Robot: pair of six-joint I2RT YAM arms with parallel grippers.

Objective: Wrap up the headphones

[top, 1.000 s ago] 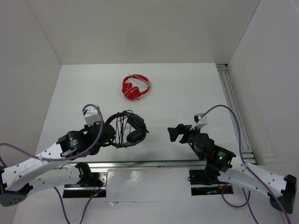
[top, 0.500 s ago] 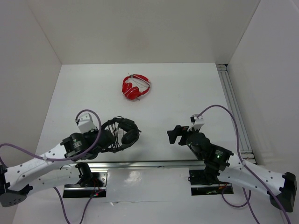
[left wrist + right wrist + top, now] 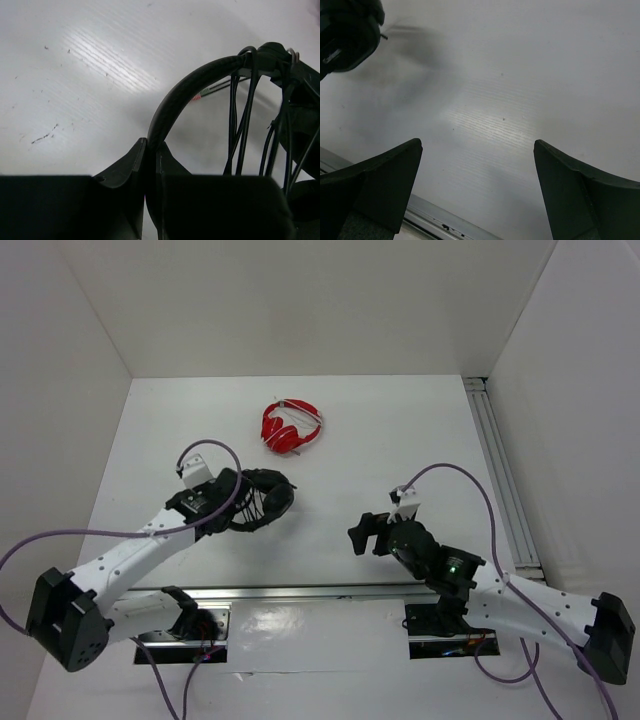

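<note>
On the table (image 3: pixel 400 440), one red headset (image 3: pixel 291 426) (lying apart) — left gripper (image 3: pixel 151 165) pinches the headphones (image 3: pixel 262 502); right gripper (image 3: pixel 476 145) wide.

Right gripper (image 3: pixel 477 144) (spread wide), headphones (image 3: pixel 345 30) top-left

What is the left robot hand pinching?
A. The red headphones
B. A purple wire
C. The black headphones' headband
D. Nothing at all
C: the left gripper is shut on the headband of the black headphones, while the red headphones lie untouched farther back.
</note>
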